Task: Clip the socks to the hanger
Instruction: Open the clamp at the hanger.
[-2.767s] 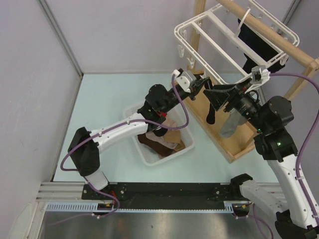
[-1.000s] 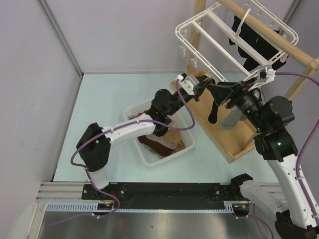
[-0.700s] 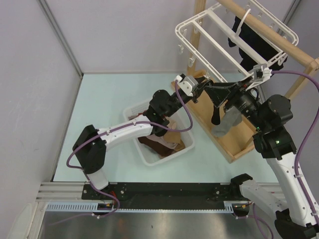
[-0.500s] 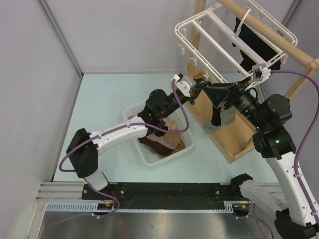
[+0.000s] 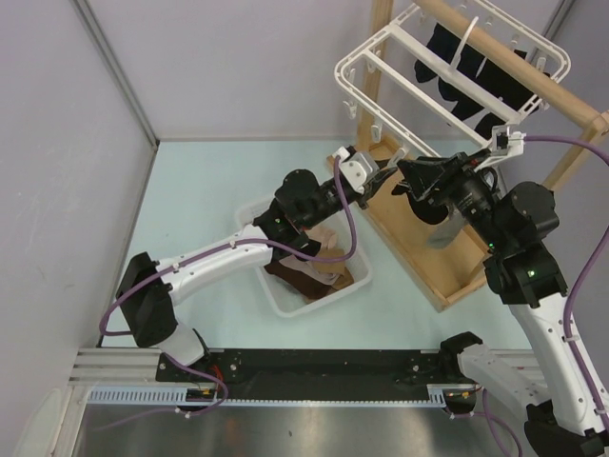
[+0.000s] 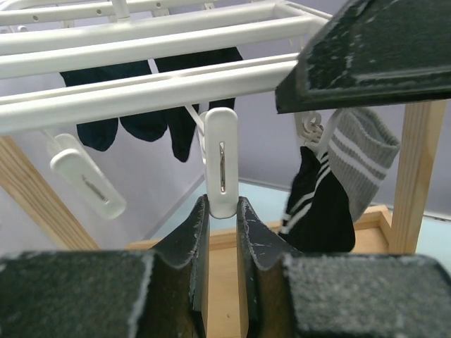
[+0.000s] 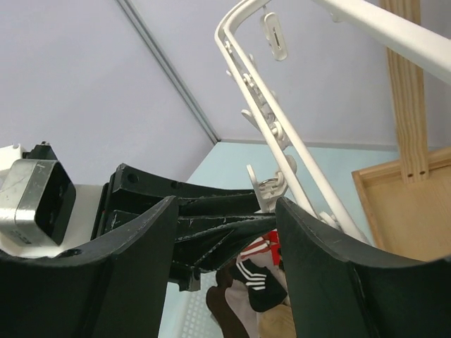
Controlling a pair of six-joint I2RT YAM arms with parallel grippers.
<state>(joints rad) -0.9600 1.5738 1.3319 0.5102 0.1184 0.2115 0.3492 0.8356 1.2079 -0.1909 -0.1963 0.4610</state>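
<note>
Socks [image 5: 476, 81] hang along the hanger's [image 5: 381, 49] far edge; more wait in the basket [image 5: 269, 290]. Left gripper [image 6: 223, 211] pinches a clip [image 6: 220, 169]; right gripper [image 7: 224, 203] gapes wide, empty.

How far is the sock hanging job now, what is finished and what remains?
Done: dark socks hang on the hanger. In hand: the left gripper pinches a white clip; a grey sock hangs beside; the right gripper is open. Remaining: brown socks in the basket.
</note>
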